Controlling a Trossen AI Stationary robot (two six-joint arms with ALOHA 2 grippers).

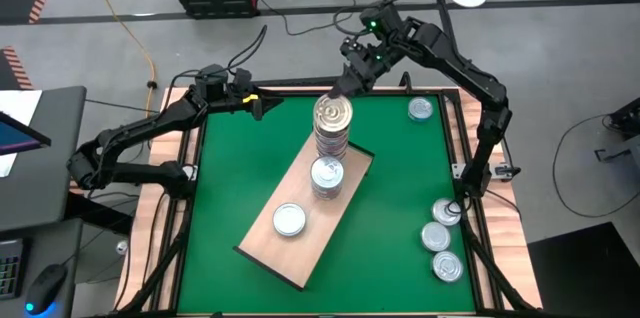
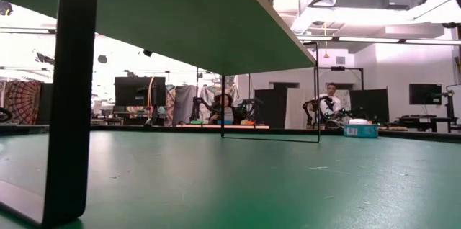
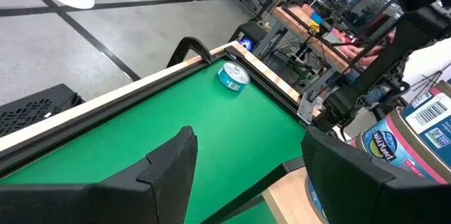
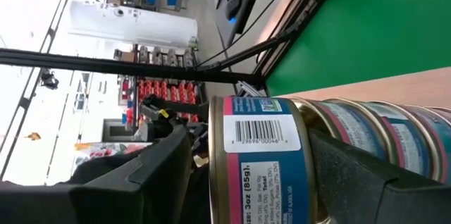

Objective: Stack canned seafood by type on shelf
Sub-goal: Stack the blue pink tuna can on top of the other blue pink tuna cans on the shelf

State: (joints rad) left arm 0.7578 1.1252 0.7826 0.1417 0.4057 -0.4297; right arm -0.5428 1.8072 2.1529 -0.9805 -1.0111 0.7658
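Green table (image 1: 400,188), shelf (image 1: 300,248) lying diagonally, upright tin stack (image 1: 332,130), right end effector (image 1: 352,80) spread around top tin.

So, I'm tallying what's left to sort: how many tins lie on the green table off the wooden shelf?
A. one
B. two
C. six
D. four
D: the high view shows one tin near the far right corner and three more along the right edge, all off the shelf.
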